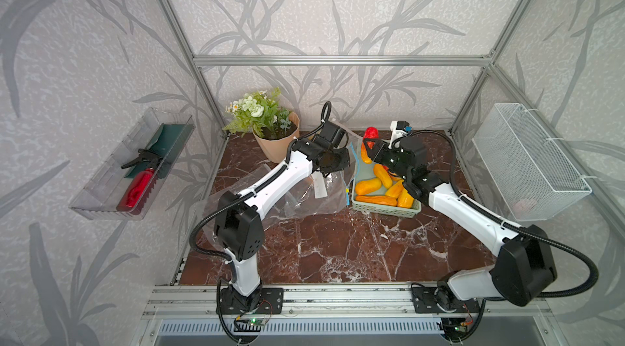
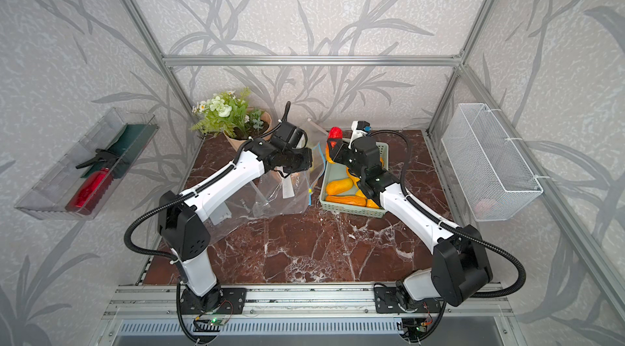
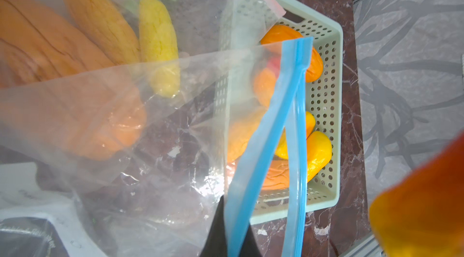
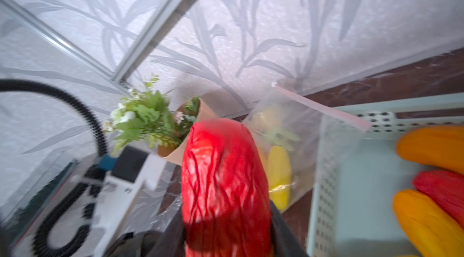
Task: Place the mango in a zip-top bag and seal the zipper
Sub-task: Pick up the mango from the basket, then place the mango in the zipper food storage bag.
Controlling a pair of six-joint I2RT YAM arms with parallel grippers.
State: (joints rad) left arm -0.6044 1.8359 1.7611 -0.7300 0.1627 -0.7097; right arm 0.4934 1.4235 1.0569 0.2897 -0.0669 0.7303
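r fingers (image 4: 283, 233) grip red mango (image 4: 223, 180); l fingers (image 3: 216, 233) pinch bag zip (image 3: 266, 130)

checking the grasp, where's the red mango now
In both top views the red mango is held in the right gripper over the basket's far end, beside the zip-top bag.

Glossy marble tabletop (image 1: 338, 249) (clear plastic bag (image 3: 175, 142))

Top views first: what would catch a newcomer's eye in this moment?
The red mango stands out, held up in the right pincer near the far end of the pale green basket of orange-yellow mangoes. Next comes the blue zipper strip of the clear bag, pinched in the left pincer right beside that basket.
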